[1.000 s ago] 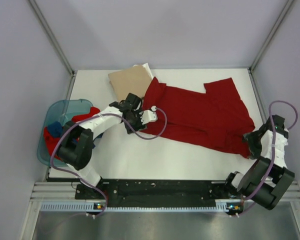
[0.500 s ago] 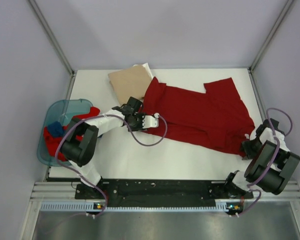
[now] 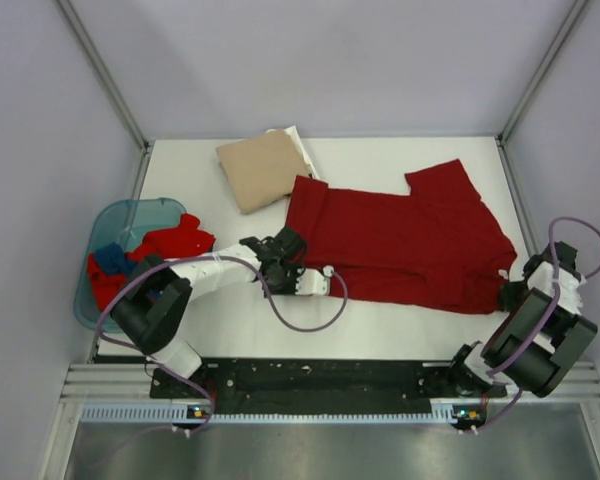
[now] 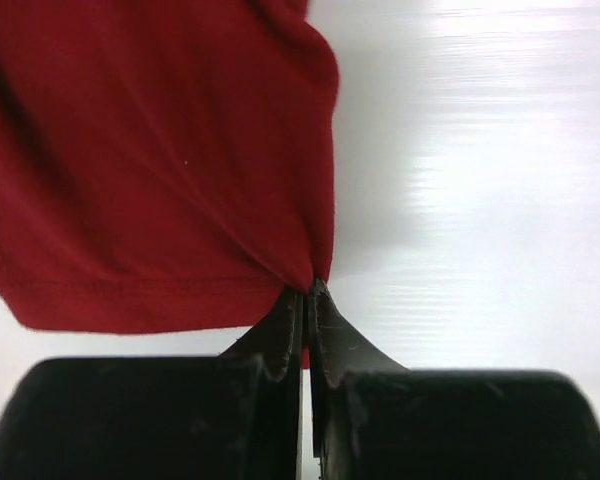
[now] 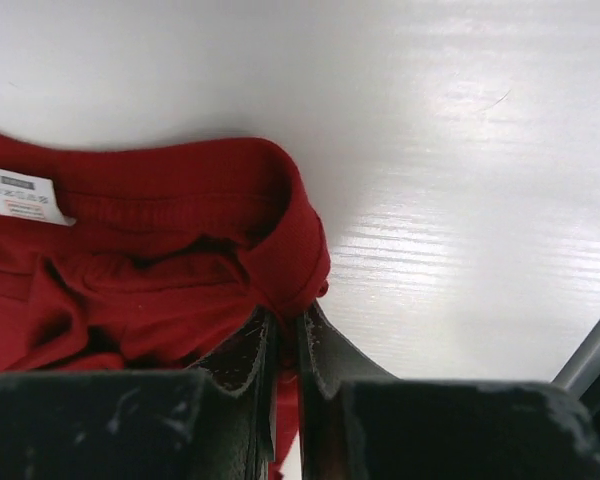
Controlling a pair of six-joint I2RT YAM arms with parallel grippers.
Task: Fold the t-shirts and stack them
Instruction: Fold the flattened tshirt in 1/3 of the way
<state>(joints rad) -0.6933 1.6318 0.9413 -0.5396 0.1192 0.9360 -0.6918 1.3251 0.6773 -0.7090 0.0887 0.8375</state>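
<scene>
A wide dark red t-shirt (image 3: 400, 240) lies spread across the middle and right of the white table (image 3: 380, 330). My left gripper (image 3: 296, 266) is shut on its hemmed near-left corner (image 4: 280, 270); the cloth bunches into the closed tips (image 4: 308, 295). At the shirt's near-right end my right gripper (image 3: 513, 291) is shut on the ribbed collar edge (image 5: 295, 265), with the white neck label (image 5: 25, 197) lying just inside. A folded tan t-shirt (image 3: 265, 167) sits at the back left with a white one (image 3: 298, 140) under it.
A translucent teal tub (image 3: 115, 255) hangs off the table's left edge, holding red (image 3: 175, 240) and blue (image 3: 108, 258) t-shirts. Grey walls and metal frame posts close in the back and sides. The black rail (image 3: 320, 380) with both arm bases runs along the near edge.
Both grippers have closed on the dark red shirt and moved toward the near edge. The shirt's near side has been pulled out flatter and straighter.
</scene>
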